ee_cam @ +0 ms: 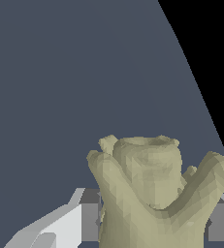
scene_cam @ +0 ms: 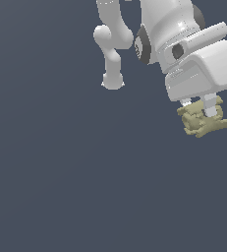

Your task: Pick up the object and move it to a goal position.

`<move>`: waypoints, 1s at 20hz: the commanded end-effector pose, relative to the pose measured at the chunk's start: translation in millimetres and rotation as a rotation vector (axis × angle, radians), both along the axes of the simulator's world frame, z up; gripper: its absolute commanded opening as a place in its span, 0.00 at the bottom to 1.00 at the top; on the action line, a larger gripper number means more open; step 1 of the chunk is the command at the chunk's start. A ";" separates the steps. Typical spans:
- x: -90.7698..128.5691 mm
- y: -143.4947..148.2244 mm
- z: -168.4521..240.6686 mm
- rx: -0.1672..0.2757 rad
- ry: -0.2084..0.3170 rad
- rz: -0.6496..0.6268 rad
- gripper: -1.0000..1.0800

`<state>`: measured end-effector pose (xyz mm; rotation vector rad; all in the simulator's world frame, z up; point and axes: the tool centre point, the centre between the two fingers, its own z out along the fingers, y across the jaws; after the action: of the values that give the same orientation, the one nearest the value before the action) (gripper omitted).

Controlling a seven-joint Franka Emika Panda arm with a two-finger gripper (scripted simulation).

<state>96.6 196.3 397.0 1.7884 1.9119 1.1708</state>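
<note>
figurine (scene_cam: 201, 120) is sitting pinched between the fingers of the pincer (scene_cam: 199, 109), so the grasp looks done; carrying it to an unseen goal is remaining

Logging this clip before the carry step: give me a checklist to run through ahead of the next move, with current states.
1. Figurine sits between the tool fingers: ok.
2. Fingers flank it on both sides in the wrist view: ok.
3. Grip firm enough to hold: cannot tell.
4. Figurine lifted off the floor: cannot tell, no shadow or contact cue.
5. Nothing else near it in the exterior view: ok.
6. Goal position visible: not ok, no marker in either view.
</note>
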 end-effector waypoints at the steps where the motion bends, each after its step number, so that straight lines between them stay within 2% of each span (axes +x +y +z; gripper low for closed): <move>1: -3.5 3.1 14.6 0.009 -0.033 0.016 0.00; 9: -14.4 10.1 50.3 0.035 -0.113 0.055 0.00; 20: -29.5 15.7 87.6 0.064 -0.197 0.098 0.00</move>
<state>69.2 211.2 479.9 1.5728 1.8863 1.3879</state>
